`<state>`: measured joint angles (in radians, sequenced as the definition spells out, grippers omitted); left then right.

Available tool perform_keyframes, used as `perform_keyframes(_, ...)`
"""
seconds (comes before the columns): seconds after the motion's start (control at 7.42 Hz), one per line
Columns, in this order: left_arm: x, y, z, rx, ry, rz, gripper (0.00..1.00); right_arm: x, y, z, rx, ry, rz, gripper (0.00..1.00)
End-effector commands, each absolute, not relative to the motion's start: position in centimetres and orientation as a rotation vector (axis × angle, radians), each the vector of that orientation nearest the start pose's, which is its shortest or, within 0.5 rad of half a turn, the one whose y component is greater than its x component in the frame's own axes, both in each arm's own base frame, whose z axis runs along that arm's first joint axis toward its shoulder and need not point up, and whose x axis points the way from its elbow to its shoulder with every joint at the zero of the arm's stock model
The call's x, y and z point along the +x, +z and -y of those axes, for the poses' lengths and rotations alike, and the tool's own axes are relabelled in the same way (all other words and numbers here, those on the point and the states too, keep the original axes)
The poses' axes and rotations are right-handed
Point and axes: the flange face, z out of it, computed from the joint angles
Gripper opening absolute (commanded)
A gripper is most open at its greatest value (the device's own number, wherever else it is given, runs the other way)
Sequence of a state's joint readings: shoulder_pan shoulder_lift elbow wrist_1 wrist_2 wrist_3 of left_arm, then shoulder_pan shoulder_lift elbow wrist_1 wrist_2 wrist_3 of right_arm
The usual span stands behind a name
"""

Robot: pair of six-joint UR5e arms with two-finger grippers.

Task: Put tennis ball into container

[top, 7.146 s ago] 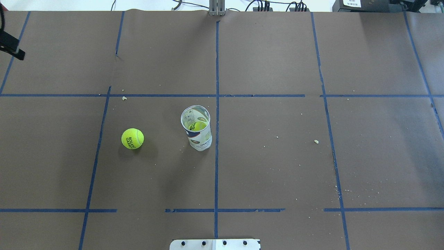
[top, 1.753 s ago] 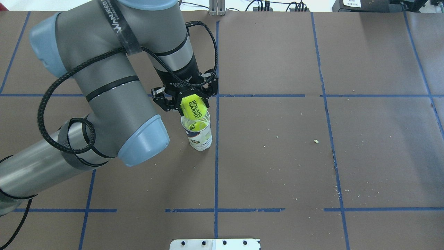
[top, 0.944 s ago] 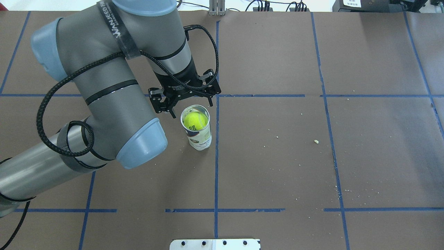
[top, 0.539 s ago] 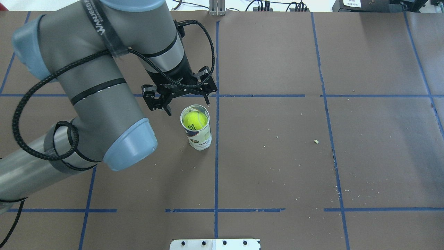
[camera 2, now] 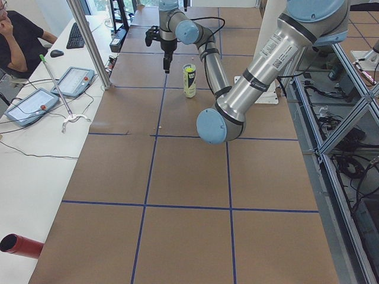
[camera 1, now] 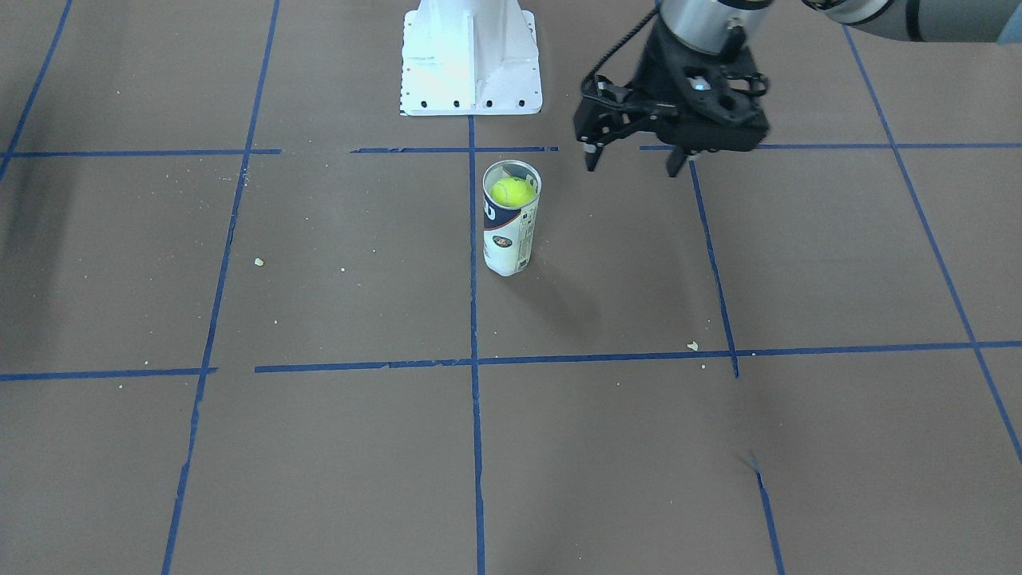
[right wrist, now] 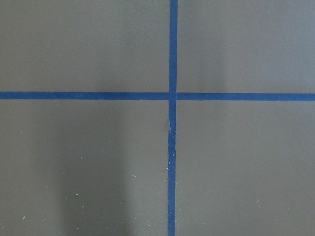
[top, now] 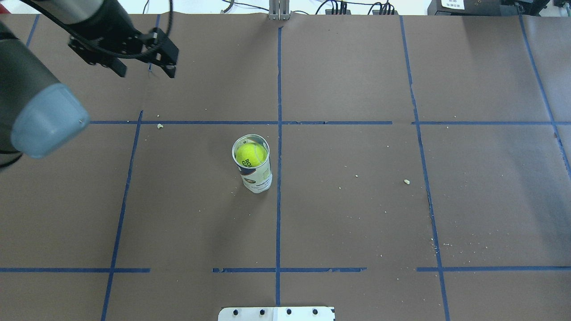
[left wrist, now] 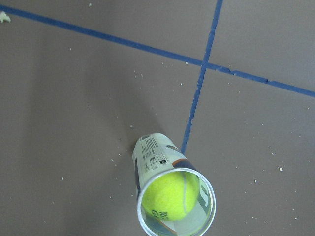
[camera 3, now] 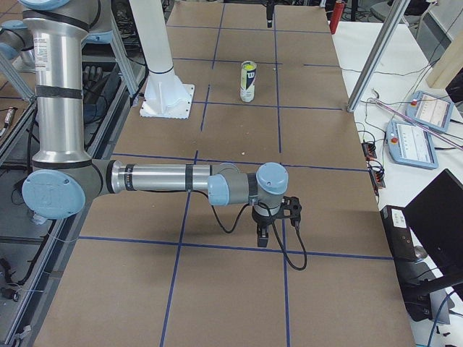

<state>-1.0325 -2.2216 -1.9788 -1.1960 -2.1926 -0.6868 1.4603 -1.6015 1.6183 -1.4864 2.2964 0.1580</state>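
Presently: left gripper (top: 145, 71) hangs pointing down, fingers spread wide and empty, well apart from the upright container (top: 258, 177). Tennis ball (top: 250, 154) sits inside it, near the rim. Right gripper (camera 3: 277, 228) points down, low over the table (top: 357, 223); fingers open.

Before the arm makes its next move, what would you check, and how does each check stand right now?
1. Is the tennis ball inside the clear tennis-ball tube? Ok.
2. Does the tube stand upright on the table? Ok.
3. Is the left gripper open and empty? Ok.
4. Is the left gripper off to the side of the tube, not over it? Ok.
5. Is the right gripper far from the tube? Ok.
6. Is the right gripper open or shut? Open.
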Motion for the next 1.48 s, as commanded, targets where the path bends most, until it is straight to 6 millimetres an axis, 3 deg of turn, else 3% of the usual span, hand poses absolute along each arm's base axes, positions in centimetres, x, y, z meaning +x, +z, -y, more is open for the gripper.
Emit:
perform_keyframes(0.0,13.7,26.6,60.0,0.289,0.163,-0.755,1.00,1.3,64.5,49.0,-0.001,0.009,0.731,1.00)
perform_keyframes(0.13,9.1,34.7,61.0,0.274,0.139,-0.726,1.00,1.3,64.5,49.0,-0.001,0.009,0.731,1.00)
perform_keyframes(0.27,6.5,43.7,60.7,0.271,0.131,-0.708,1.00,1.3,64.5,49.0,-0.001,0.009,0.731,1.00)
perform_keyframes(0.4,2.3,50.5,59.2,0.294,0.145,-0.683,1.00,1.3,64.5,49.0,-0.001,0.009,0.731,1.00)
perform_keyframes(0.54,1.5,54.5,58.7,0.239,0.147,-0.666,1.00,1.3,64.5,49.0,-0.001,0.009,0.731,1.00)
perform_keyframes(0.67,-4.6,59.3,56.7,0.199,0.052,-0.648,1.00,1.3,64.5,49.0,-0.001,0.009,0.731,1.00)
perform_keyframes(0.81,-8.6,63.5,52.9,0.184,0.078,-0.645,1.00,1.3,64.5,49.0,-0.001,0.009,0.731,1.00)
perform_keyframes(0.94,-9.6,66.2,49.9,0.123,0.071,-0.705,1.00,1.3,64.5,49.0,-0.001,0.009,0.731,1.00)
perform_keyframes(1.08,-10.7,66.7,48.7,0.050,0.018,-0.727,1.00,1.3,64.5,49.0,-0.002,0.007,0.731,1.00)
perform_keyframes(1.35,-10.6,63.1,48.5,0.046,0.018,-0.731,1.00,1.3,64.5,49.0,-0.001,0.009,0.731,1.00)
